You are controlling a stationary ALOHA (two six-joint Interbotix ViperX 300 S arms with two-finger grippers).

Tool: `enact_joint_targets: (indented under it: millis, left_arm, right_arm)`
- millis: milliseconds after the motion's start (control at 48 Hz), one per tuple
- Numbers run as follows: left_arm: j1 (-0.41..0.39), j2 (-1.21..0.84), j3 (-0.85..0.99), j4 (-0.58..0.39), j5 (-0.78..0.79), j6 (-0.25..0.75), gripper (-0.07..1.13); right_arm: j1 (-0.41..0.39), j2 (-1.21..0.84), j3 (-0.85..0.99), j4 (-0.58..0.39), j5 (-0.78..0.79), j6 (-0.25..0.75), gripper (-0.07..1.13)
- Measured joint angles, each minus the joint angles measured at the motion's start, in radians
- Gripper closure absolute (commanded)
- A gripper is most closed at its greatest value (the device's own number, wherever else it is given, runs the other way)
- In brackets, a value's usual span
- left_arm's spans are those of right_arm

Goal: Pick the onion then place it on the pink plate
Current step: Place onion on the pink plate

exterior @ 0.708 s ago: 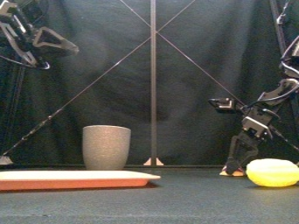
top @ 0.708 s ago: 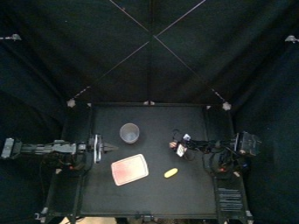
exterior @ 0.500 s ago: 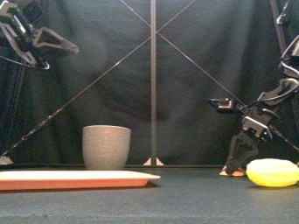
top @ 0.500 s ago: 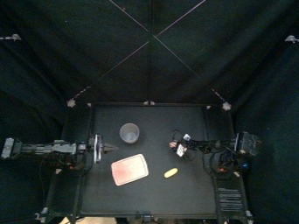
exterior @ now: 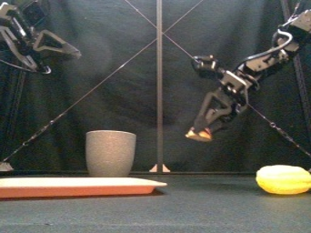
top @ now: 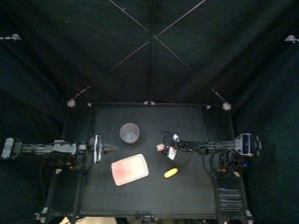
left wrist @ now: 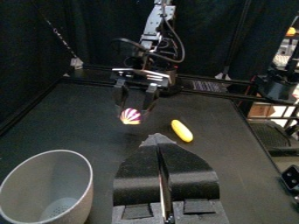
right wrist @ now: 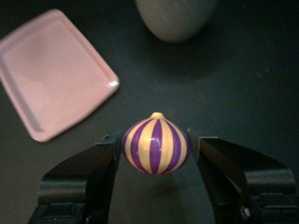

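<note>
Right gripper clamped on onion, held aloft clear of table, right of grey cup. Stripes visible only in wrist views. Pink plate bare, left of onion and nearer. Cup interior bare, shown by left wrist and top views. Yellow toy on table, near right. Left gripper jaws pressed together, resting far left

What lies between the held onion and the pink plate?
Nothing: only bare black table separates the onion and the pink plate, clearest in the right wrist view.
</note>
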Motion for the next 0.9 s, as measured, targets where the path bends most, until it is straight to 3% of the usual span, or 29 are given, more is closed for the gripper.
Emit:
enact_joint_targets:
  millis: [333, 708, 896]
  left_arm:
    - [0.002, -0.002, 0.006, 0.0, 0.0, 0.0, 1.03]
    - [0.006, -0.002, 0.025, 0.0, 0.0, 0.0, 1.03]
    - [0.008, -0.002, 0.025, 0.0, 0.0, 0.002, 1.03]
  right_arm:
    - [0.155, 0.239, -0.262, 0.002, -0.014, 0.0, 0.31]
    - [0.204, 0.583, -0.588, 0.003, 0.006, 0.0, 0.31]
    - [0.216, 0.604, -0.638, -0.002, 0.023, -0.002, 0.19]
